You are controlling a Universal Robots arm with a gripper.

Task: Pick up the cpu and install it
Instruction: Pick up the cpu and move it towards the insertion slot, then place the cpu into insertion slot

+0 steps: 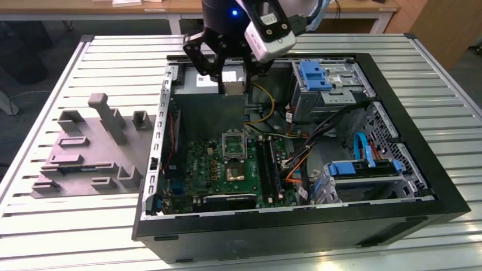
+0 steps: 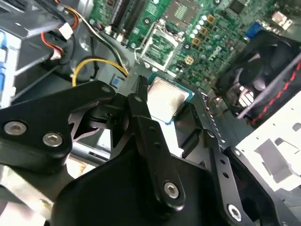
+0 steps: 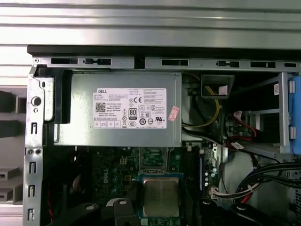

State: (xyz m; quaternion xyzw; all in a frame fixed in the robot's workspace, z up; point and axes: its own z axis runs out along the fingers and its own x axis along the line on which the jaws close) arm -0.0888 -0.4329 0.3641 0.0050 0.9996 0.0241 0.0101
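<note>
Your fingers [image 2: 143, 113] pinch the cpu [image 2: 164, 99] by two opposite edges, and its pale metal top lies about level in both wrist views. Judge it light, thin and stiff, so it needs only a modest squeeze. The narrow smooth edges give little purchase, though, and any tilt in the grip could let it slide. The underside is probably the delicate face, so the edges are the right place to hold it, not the flat faces. It hangs in the air over the open computer case [image 1: 301, 228], well apart from the green board [image 1: 218, 169] on the case floor. On that board the silver-framed socket [image 2: 160, 47] shows past the chip, not touching it. Farther off, the grey box with the white label [image 3: 80, 117] sits against the case wall. Outside the case, the grey moulded tray [image 1: 83, 158] rests on the slatted surface [image 1: 75, 237]
</note>
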